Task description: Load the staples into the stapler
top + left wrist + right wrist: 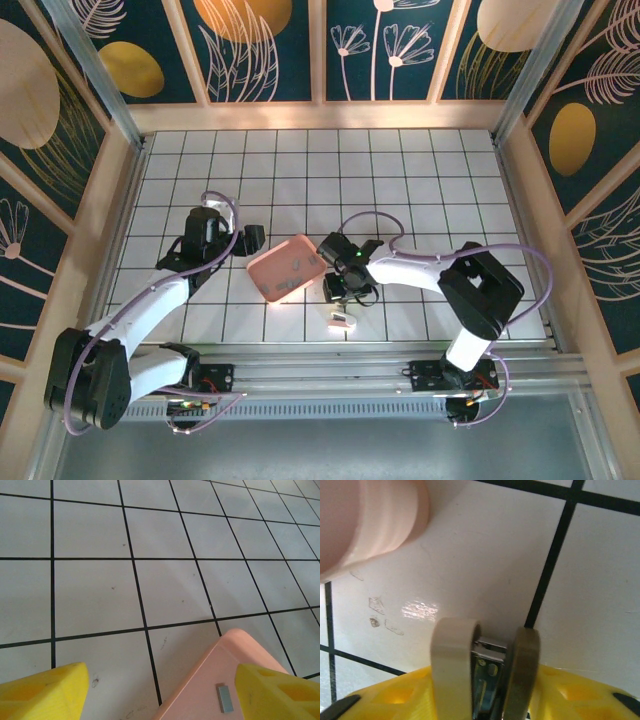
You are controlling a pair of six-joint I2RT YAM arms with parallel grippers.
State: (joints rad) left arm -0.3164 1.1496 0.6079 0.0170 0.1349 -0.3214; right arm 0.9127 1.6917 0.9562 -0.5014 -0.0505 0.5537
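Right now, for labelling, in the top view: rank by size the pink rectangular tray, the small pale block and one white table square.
Largest: pink rectangular tray.
Then: one white table square.
Smallest: small pale block, narrower than a square.

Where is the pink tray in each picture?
Top external: the pink tray lies mid-table, between the two arms.
Left wrist: its corner pokes in at the bottom, right of centre.
Right wrist: its rounded edge sits in the top left corner.
Shared landmark: the white table with black grid lines.
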